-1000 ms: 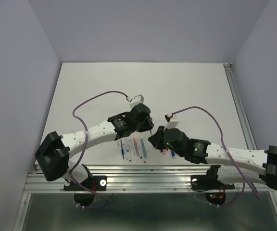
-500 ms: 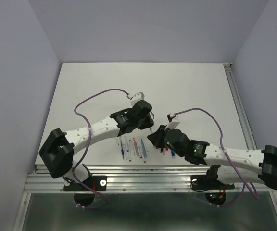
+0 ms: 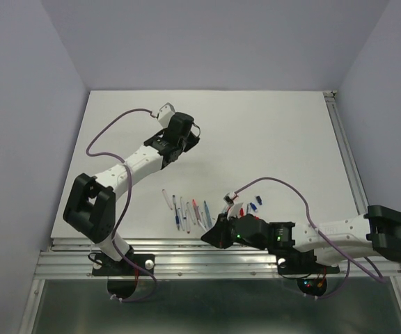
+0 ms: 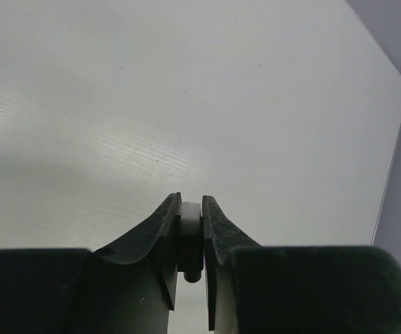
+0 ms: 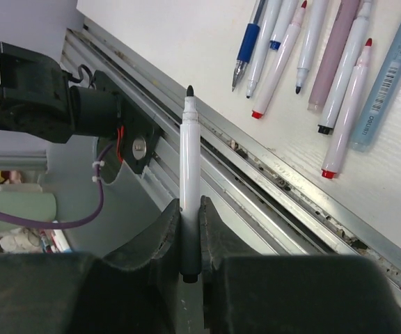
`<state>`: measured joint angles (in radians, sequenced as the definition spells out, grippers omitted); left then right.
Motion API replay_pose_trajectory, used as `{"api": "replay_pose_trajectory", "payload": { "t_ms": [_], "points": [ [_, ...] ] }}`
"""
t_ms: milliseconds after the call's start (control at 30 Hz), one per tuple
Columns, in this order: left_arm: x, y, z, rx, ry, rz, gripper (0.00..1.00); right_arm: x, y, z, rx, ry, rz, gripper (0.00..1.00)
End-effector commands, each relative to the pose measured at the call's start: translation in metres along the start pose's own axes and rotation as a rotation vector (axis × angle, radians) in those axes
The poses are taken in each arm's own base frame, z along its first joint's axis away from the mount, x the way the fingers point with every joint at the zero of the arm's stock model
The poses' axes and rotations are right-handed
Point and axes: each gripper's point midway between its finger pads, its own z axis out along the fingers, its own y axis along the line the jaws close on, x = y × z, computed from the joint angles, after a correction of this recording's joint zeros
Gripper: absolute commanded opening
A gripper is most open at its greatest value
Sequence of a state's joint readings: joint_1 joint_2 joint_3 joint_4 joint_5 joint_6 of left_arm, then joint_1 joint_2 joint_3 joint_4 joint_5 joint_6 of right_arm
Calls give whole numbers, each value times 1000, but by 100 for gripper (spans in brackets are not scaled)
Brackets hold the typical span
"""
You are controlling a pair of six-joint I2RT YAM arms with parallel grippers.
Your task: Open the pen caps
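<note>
2 white arms (image 3: 136, 162) with black joints (image 3: 89, 209), curved black fingers (image 4: 152, 233), purple cables (image 3: 270, 179) and green lights (image 3: 279, 235).

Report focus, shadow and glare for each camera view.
Top external: even light, sharp, loose pens tiny. Left wrist: left end effector and pinched cap dark, slightly soft; soft shadow on the table. Right wrist: held pen crisp, no glare, right end effector underexposed.

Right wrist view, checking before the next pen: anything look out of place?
The right gripper holds an uncapped black-tipped pen over the metal rail at the table edge, apart from the row of pens. Dropped there, it could miss the table.
</note>
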<state>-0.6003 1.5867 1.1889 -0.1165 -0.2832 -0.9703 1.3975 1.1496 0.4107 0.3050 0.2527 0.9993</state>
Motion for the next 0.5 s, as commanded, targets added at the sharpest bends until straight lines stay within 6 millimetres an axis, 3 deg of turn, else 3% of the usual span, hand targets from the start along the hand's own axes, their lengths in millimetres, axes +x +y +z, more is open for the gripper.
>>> {"api": "replay_pose_trajectory", "payload": {
  "t_ms": [0,133,300,467],
  "points": [
    [-15,-22,-16,79,-31,29,0,-17,7,-2,-3,-79,34,1],
    [6,-6,-22,80,52,116,0,-34,-21,-12,178,-145,18,1],
    [38,32,-37,62,158,172,0,-47,-51,-27,318,-162,-10,1],
    [52,66,-61,55,164,170,0,-47,-47,-14,299,-117,-49,1]
  ]
}}
